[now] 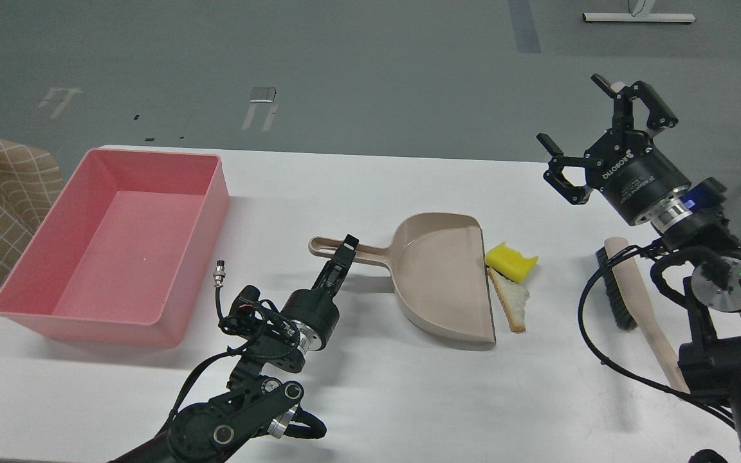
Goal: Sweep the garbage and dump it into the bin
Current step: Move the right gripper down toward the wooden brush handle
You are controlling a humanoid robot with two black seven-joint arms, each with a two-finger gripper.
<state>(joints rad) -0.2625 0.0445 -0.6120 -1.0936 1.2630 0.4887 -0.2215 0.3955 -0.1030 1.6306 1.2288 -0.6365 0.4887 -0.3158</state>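
- Your left gripper [347, 246] sat at the dustpan [444, 276] handle, centre frame; can't tell if clamped.
- Your right gripper [602, 138] hung spread wide, empty, upper right.
- Sponge [510, 262] and bread [513, 300], touching the pan lip, looked light, soft, crumbly: sweep, don't pinch.
- Brush [634, 299] lay right; bin [113, 247] left.

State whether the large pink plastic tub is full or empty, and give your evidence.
Empty: the large pink plastic tub shows only bare floor. The yellow sponge block and bread slice lie on the table beside the beige dustpan.
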